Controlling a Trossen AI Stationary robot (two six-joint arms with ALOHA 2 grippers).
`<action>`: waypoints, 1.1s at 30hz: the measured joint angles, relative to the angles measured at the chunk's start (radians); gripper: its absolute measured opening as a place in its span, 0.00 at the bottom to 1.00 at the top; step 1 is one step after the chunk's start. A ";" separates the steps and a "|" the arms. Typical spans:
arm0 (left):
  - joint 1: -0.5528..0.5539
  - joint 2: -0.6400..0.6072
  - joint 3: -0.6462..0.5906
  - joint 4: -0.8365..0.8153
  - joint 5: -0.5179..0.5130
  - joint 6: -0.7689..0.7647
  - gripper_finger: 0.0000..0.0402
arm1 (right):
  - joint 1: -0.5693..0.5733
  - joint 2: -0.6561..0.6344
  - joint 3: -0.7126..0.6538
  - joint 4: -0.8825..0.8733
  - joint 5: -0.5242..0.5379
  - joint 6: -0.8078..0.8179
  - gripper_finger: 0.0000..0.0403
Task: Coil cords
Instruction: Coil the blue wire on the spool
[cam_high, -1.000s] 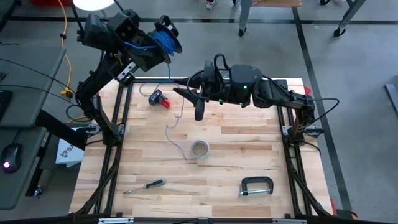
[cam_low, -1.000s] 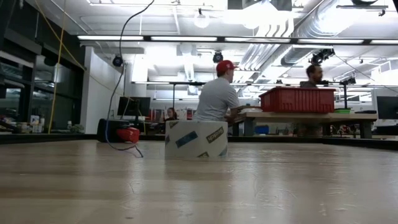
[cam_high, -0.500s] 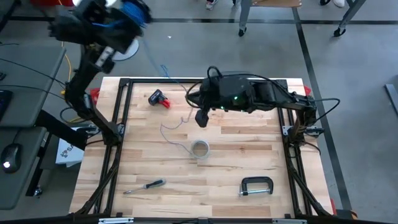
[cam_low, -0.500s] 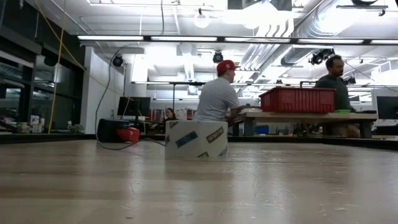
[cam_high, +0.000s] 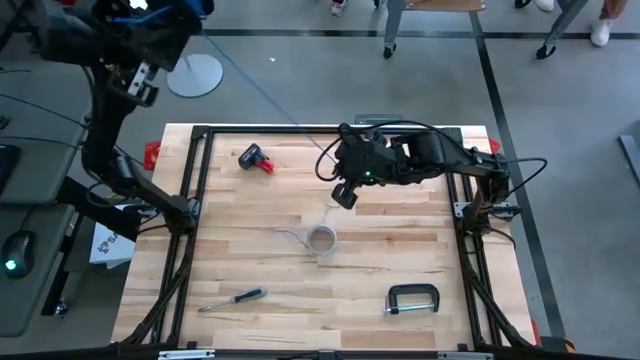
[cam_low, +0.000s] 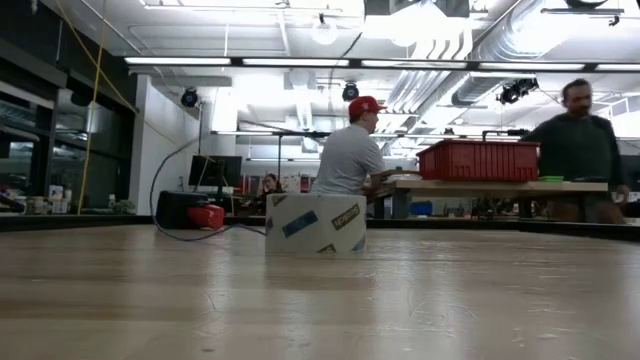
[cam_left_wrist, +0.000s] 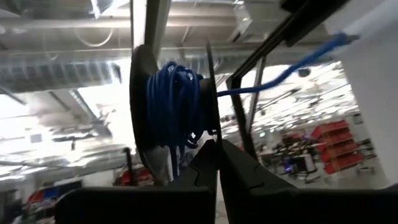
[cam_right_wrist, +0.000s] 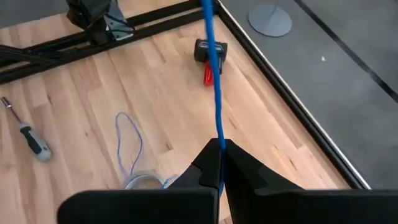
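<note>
High view: blue cord taut, spool to right hand; tail perhaps slack.

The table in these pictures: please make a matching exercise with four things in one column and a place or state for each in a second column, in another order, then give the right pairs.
Things:
1. blue cord
2. screwdriver
3. tape roll
4. metal clamp

Places or states:
A. lying near the front right of the table
B. pinched in the right gripper, stretched taut
C. lying near the front left
D. standing near the middle

Pairs: 1-B, 2-C, 3-D, 4-A
</note>
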 joint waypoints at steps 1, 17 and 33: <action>0.004 -0.005 0.000 -0.015 -0.003 0.007 0.00 | 0.000 0.000 0.000 -0.004 -0.003 0.006 0.00; 0.016 -0.014 0.004 -0.049 -0.036 -0.012 0.00 | 0.001 -0.002 0.014 0.169 -0.166 0.002 0.10; 0.015 -0.015 0.003 -0.190 -0.056 -0.064 0.00 | -0.020 0.017 0.015 0.697 -0.111 -0.311 0.50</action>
